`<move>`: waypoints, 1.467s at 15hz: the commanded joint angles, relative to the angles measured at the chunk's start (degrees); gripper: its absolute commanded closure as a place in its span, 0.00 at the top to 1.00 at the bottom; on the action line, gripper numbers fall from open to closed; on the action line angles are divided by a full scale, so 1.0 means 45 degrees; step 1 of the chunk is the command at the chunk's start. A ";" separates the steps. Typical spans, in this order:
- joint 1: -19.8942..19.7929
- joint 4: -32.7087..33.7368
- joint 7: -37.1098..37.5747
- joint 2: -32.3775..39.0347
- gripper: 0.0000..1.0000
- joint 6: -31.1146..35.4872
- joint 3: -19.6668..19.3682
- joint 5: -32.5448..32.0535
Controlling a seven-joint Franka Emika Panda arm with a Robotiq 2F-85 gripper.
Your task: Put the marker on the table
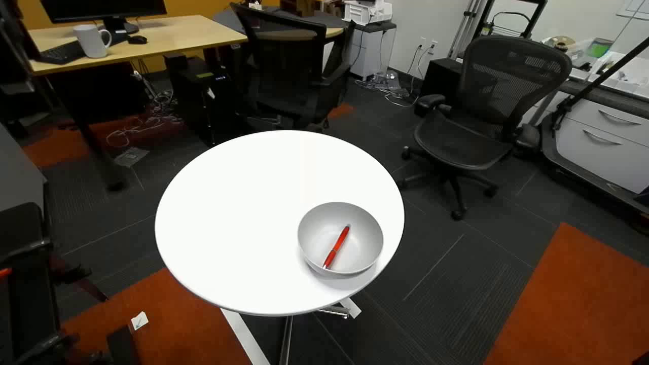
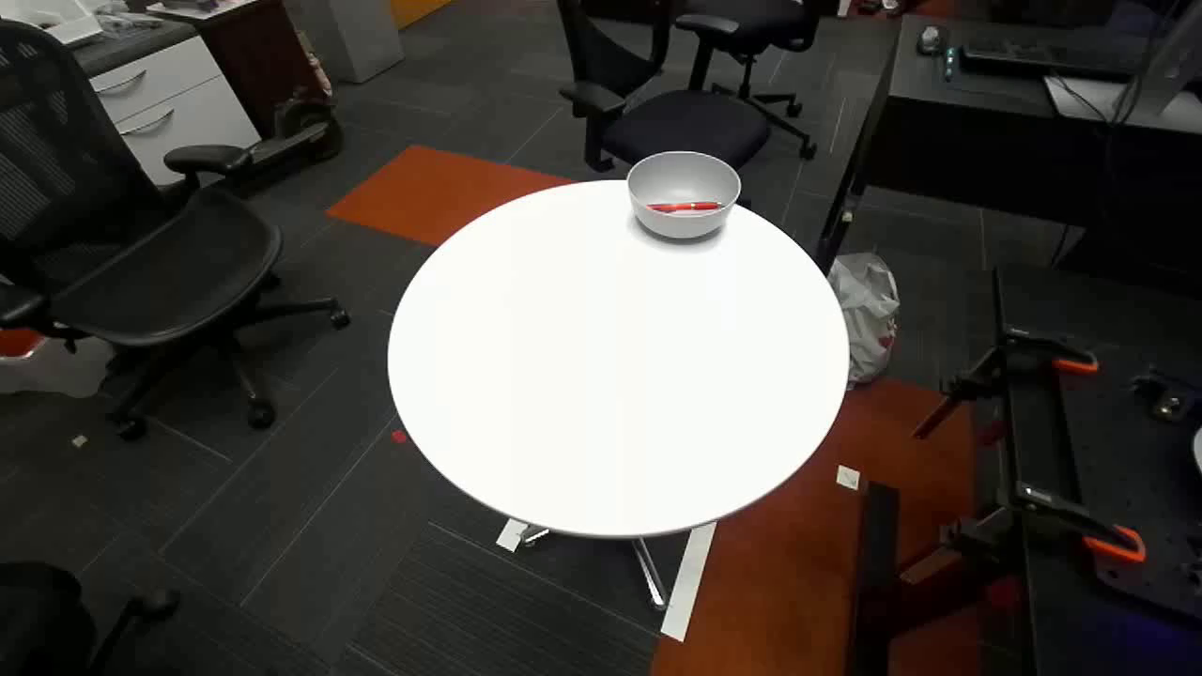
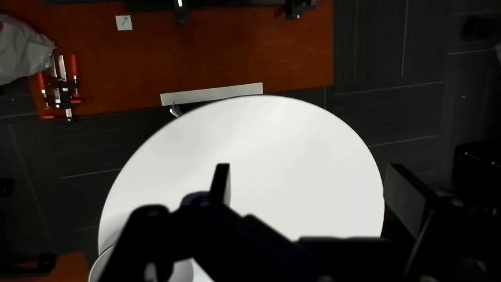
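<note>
The red marker [image 1: 336,247] lies inside a light grey bowl [image 1: 367,238], leaning on the bowl's inner wall. The bowl stands on the round white table [image 1: 233,203], close to its edge. The marker [image 2: 685,207], bowl [image 2: 681,225] and table [image 2: 601,366] show in both exterior views. In the wrist view my gripper [image 3: 308,172] is open and empty, above the table [image 3: 282,137], its fingers wide apart. The bowl [image 3: 182,272] shows partly at the bottom left there, behind the gripper's dark linkage; the marker is hidden. The gripper is at the far left edge of the first exterior view and out of the second.
A black stand with orange-tipped clamps [image 2: 1113,543] is beside the table. Black office chairs [image 1: 471,101] [image 2: 169,253] stand around it. A wooden desk [image 1: 177,35] with a white mug [image 1: 92,41] is farther off. A plastic bag [image 2: 866,319] lies on the floor.
</note>
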 commanded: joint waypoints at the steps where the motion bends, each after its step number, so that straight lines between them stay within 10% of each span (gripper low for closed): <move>1: -0.0318 0.0026 -0.0151 0.0049 1.00 -0.0040 0.0267 0.0158; 22: -0.0760 0.3998 -0.3584 0.6928 1.00 0.4721 -0.0150 0.0144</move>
